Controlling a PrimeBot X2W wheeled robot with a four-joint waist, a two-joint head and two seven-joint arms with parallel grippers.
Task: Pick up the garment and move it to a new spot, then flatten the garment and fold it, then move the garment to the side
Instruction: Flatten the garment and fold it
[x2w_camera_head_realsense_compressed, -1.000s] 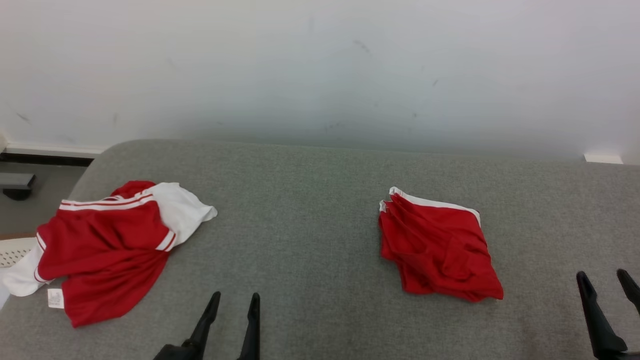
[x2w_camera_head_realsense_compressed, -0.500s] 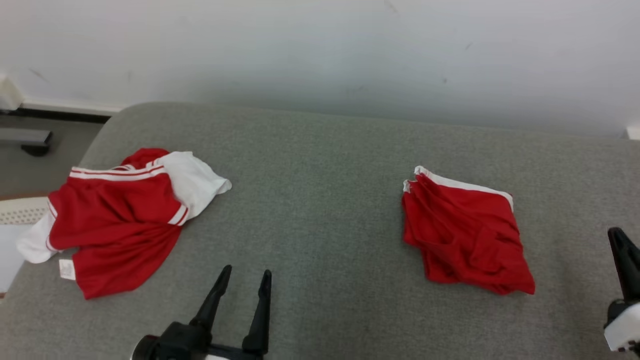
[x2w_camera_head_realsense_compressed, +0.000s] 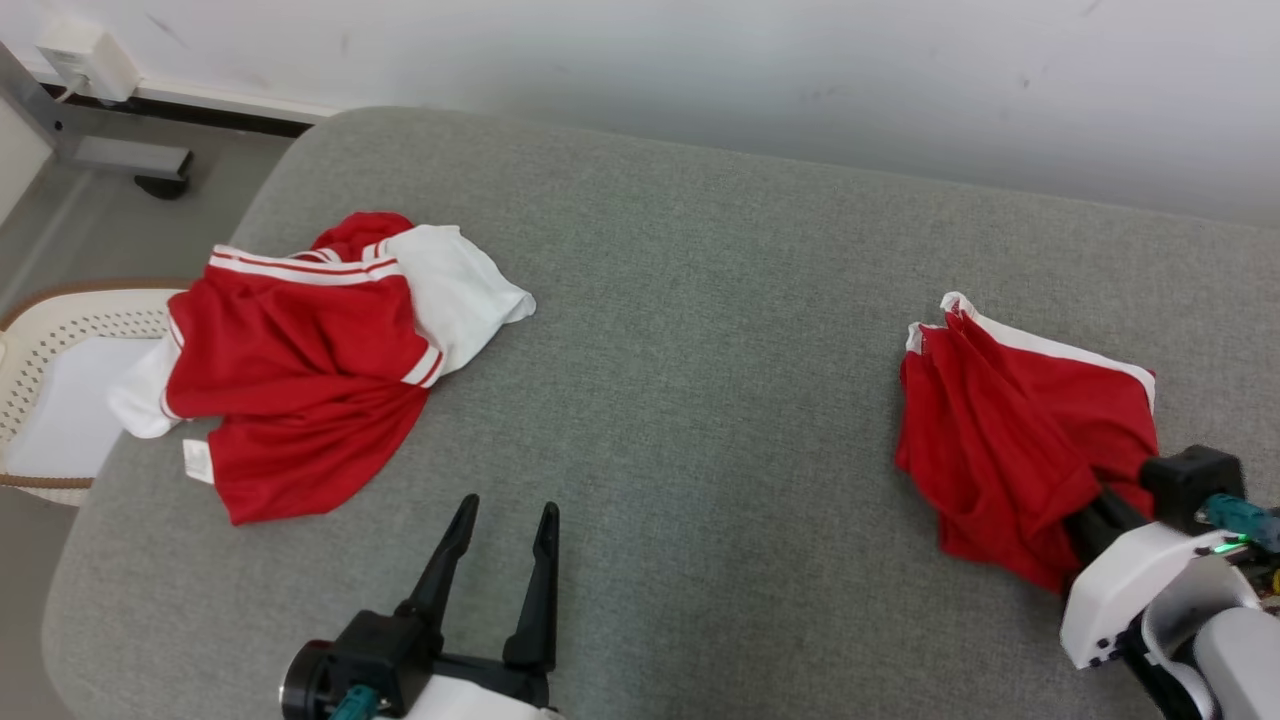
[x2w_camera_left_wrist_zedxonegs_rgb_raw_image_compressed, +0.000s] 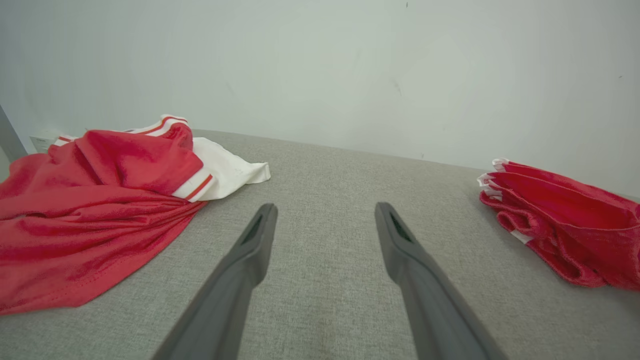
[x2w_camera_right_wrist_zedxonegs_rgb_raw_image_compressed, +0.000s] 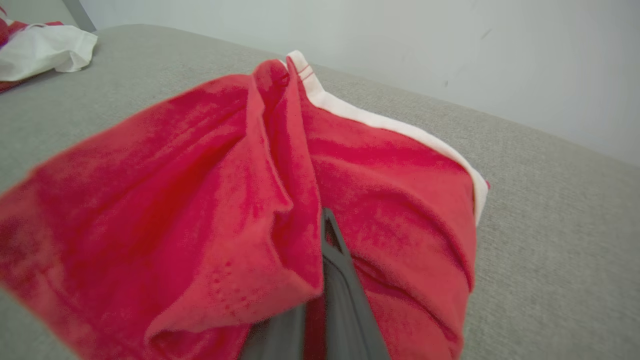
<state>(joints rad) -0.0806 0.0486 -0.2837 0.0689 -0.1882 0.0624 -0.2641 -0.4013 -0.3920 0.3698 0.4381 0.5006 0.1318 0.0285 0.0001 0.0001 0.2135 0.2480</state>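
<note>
The folded red garment (x2w_camera_head_realsense_compressed: 1010, 420) lies right at my right gripper (x2w_camera_head_realsense_compressed: 1098, 522), whose fingers are clenched on its near edge, with the cloth bunching up over them. My left gripper (x2w_camera_head_realsense_compressed: 508, 506) is spread and grasps nothing. It is over the grey cushion (x2w_camera_head_realsense_compressed: 700, 300), with a crumpled red and white garment (x2w_camera_head_realsense_compressed: 300, 370) ahead and to its left. I judge this piece folded but still being tugged flat where it lies, the move to the side not yet begun; the crumpled one looks untouched. My right fingertips are buried in cloth, so I cannot tell how many layers they hold.
</note>
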